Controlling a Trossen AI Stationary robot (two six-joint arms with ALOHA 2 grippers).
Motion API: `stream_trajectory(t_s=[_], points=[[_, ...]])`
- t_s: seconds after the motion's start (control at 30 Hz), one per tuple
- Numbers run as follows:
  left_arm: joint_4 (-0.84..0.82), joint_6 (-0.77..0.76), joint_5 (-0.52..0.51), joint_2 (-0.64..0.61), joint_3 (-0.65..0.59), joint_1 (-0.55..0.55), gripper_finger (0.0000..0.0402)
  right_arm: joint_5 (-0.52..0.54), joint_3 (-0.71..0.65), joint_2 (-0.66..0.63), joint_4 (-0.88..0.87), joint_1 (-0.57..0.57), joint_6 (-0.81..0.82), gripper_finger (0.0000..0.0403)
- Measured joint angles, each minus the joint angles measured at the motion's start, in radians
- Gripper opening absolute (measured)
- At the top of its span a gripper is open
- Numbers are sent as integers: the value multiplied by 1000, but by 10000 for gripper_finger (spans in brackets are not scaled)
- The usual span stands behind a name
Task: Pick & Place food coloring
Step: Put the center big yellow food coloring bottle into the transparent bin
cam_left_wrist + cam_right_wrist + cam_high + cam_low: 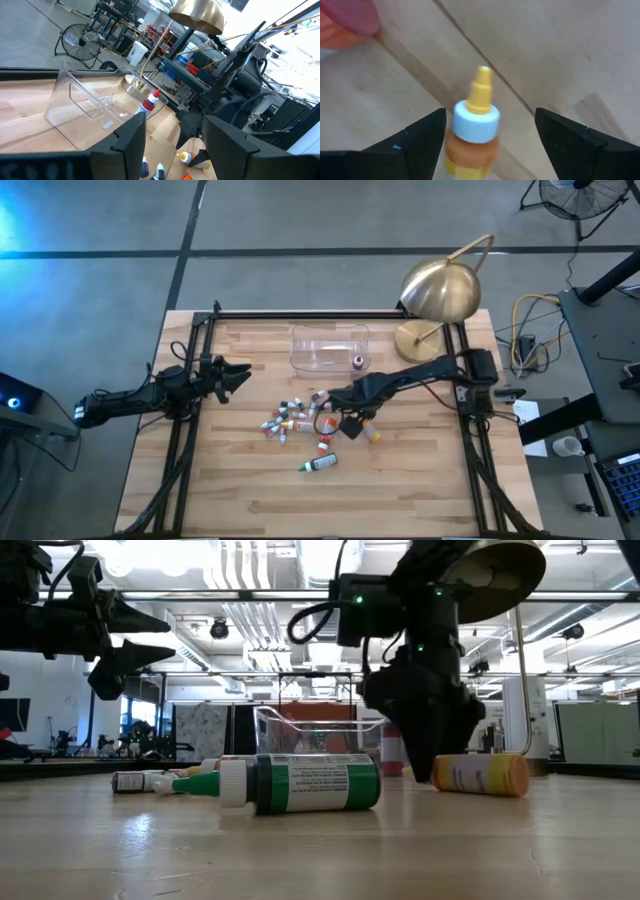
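Observation:
Several tiny food coloring bottles (292,420) lie scattered on their sides mid-table. A green bottle (320,463) (300,783) lies nearer the near edge. A yellow-orange bottle (372,432) (480,775) lies on its side by my right gripper (348,423) (425,765), which points down, open. In the right wrist view its fingers stand on either side of that bottle (476,120) without touching it. My left gripper (238,375) (172,145) hovers open above the table's left part. One red bottle (358,361) (149,102) stands in the clear tub (330,348).
The clear tub sits toward the far edge. A brass lamp (440,290) stands at the far right corner, its base (415,340) beside the right arm. Black frame rails (190,430) run along both table sides. Bare wood lies toward the near edge.

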Motion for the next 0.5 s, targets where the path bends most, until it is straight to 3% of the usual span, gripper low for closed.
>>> stream_trajectory(t_s=[0.5], points=[[0,0,0,0,0,0,167,-45,99,90,-48,-17,-23,216]])
